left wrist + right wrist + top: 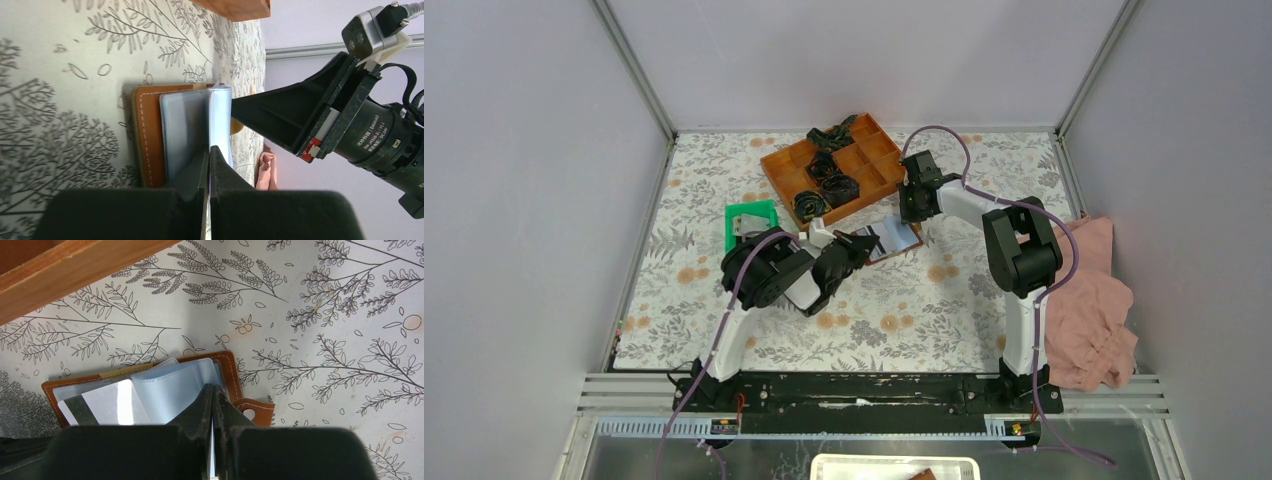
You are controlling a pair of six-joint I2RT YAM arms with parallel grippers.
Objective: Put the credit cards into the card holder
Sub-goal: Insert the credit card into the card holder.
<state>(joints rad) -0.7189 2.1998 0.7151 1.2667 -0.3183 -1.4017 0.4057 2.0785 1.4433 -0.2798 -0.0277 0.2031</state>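
Observation:
The brown card holder lies open on the floral table, just in front of the orange tray. Its pale blue plastic sleeves stand fanned up, and its snap tab points right. My left gripper is shut on a thin pale credit card, held edge-on over the holder. In the right wrist view the same card shows a black stripe and lies over the sleeves. My right gripper is shut on the edge of a sleeve. Its black fingers reach in from the other side.
An orange compartment tray with black coiled items stands just behind the holder, its wall close above. A green tray sits to the left, beside my left arm. A pink cloth lies at the table's right edge.

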